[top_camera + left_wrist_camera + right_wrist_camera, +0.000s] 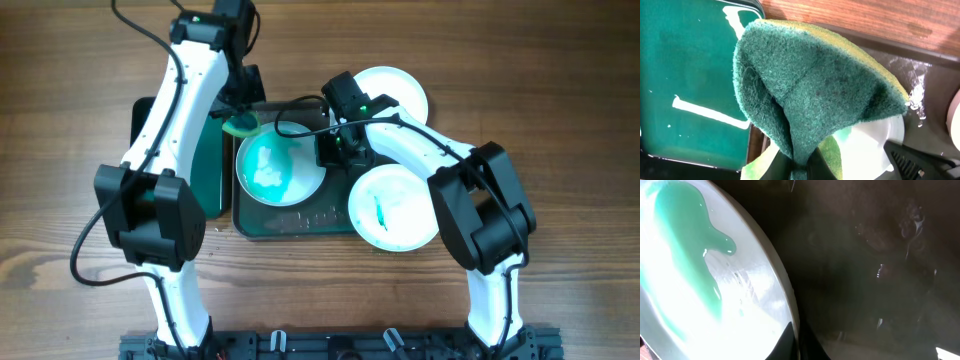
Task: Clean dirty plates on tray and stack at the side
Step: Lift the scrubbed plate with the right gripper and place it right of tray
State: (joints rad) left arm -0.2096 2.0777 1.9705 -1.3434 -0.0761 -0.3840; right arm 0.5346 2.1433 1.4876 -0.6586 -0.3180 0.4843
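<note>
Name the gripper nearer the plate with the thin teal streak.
Right. The right gripper sits just up-left of the streaked plate, at the smeared plate's rim; the left gripper, holding the sponge, lies beyond it.

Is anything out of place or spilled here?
Yes. One smeared plate lies askew across the right corner of the dark tray, partly off it. The plate on the tray carries a wide teal puddle.
</note>
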